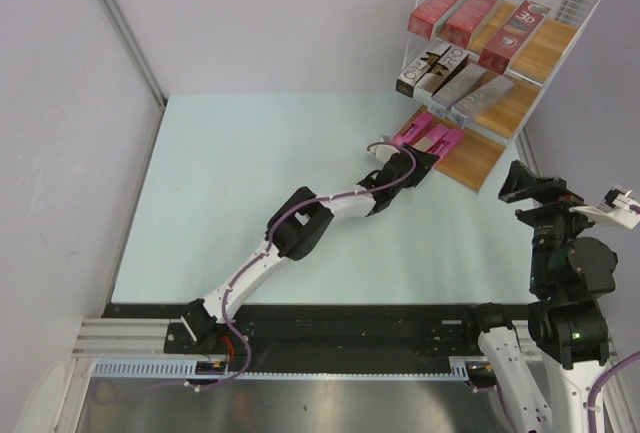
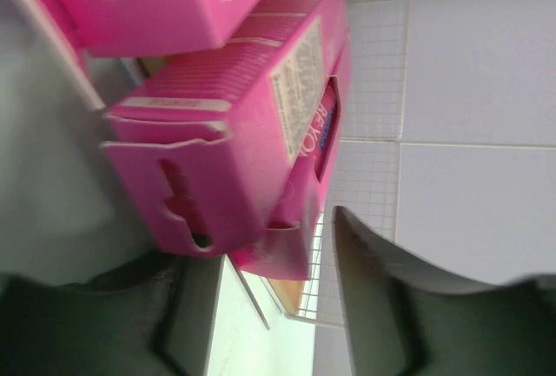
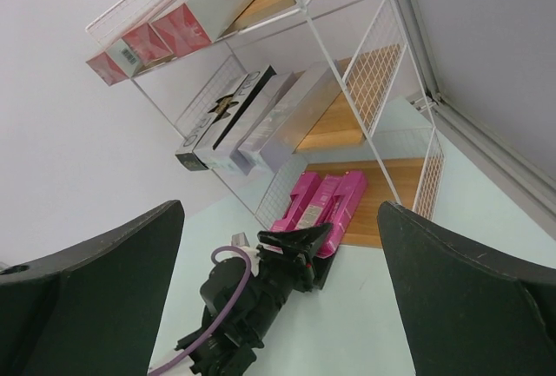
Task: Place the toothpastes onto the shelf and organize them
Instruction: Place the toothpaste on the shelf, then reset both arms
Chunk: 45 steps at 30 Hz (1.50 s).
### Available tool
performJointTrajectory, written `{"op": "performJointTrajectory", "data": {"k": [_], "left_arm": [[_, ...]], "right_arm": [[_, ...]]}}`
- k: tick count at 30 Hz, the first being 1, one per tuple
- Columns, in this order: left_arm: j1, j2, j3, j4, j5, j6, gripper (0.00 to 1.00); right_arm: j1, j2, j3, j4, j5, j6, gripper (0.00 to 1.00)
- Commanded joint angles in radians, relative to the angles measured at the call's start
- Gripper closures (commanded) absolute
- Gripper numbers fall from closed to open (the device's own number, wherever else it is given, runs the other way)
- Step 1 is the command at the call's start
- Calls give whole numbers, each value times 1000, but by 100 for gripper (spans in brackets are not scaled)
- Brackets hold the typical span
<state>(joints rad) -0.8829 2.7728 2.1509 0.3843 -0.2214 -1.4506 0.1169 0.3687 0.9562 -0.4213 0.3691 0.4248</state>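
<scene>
The shelf (image 1: 548, 51) stands at the far right of the table. Three dark red toothpastes (image 1: 470, 8) lie on its top board, two black-and-white and two silver-grey ones (image 1: 455, 83) on the middle board, and three pink ones (image 1: 432, 138) on the bottom board. My left gripper (image 1: 408, 166) is at the near ends of the pink cartons. In the left wrist view a pink carton's end (image 2: 217, 168) sits between the parted fingers (image 2: 391, 306), with a gap on the right side. My right gripper (image 3: 280, 211) is raised near the shelf's front, open and holding nothing.
The bottom board (image 1: 478, 161) has bare wood to the right of the pink cartons. The shelf's white wire side (image 3: 373, 63) rises close by. Grey walls enclose the pale table (image 1: 260, 183). My left arm (image 1: 300, 228) stretches diagonally across the table.
</scene>
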Motion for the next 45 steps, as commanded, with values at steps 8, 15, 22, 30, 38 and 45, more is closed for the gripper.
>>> {"op": "performJointTrajectory", "data": {"k": [8,15,22,30,38,45], "left_arm": [[-5,-67,-48,25,51,64,1],[-13,-183,-255,47,44,82,0],[-18,-219,-278,19,82,163,0],[-7,-395,-546,349,132,350,0],[19,-628,-773,403,155,601,0],[65,-800,-838,248,212,804,0]], "right_arm": [[7,7,27,-2,-4,-1,0],[6,10,27,1,-16,11,0],[6,18,27,-2,-24,14,0],[6,26,27,6,-29,17,0],[7,71,27,21,-102,43,0],[7,137,27,18,-189,69,0]]}}
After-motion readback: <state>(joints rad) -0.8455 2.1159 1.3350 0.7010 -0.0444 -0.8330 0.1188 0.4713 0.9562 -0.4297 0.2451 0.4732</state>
